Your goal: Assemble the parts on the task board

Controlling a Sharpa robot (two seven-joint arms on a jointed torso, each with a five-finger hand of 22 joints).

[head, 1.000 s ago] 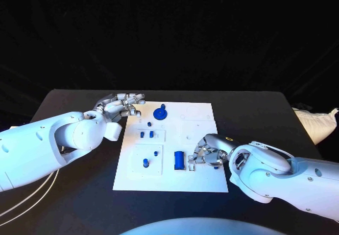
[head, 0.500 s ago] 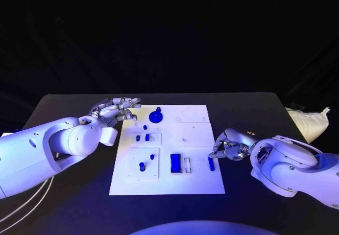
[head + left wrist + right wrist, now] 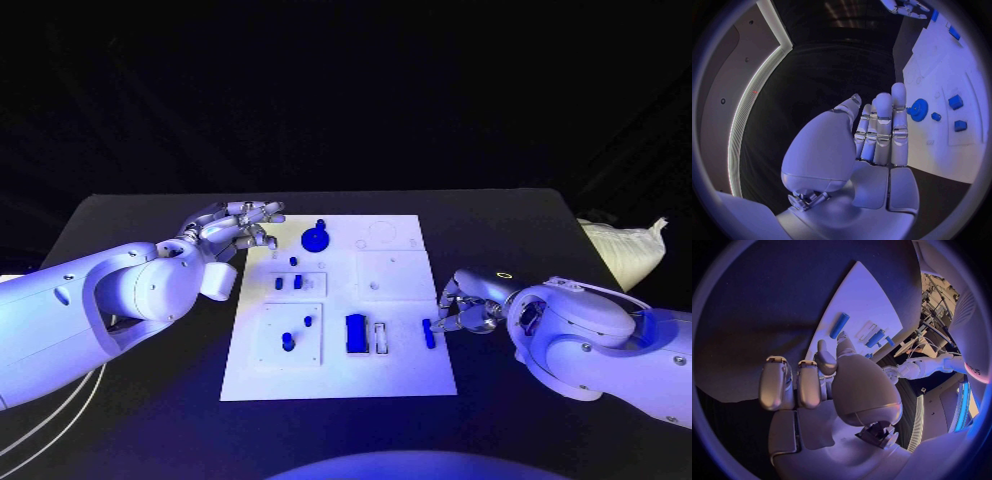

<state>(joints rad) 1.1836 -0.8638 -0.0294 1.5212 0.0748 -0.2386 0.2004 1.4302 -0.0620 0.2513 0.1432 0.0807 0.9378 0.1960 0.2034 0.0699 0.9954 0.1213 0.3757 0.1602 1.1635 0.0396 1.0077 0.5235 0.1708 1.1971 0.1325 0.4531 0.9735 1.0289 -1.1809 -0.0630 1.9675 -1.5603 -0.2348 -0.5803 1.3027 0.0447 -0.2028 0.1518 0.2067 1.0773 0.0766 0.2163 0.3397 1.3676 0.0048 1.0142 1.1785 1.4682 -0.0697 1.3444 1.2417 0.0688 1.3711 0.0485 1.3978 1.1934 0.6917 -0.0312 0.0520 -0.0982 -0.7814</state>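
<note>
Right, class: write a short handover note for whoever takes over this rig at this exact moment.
Left hand: open, fingers spread, at the far left corner of the task board, holding nothing.
Right hand: fingers curled in, at the board's right edge beside a small blue bar; it holds nothing.
On the board: blue gear at the far end, small blue pieces on the left side, a larger blue block near the middle.
Done: cannot tell which parts are seated.
Left: the blue bar lies loose; placing it is probably next.

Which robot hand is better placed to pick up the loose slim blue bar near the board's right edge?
Right robot hand: it sits beside the slim blue bar; the left robot hand is far off.
</note>
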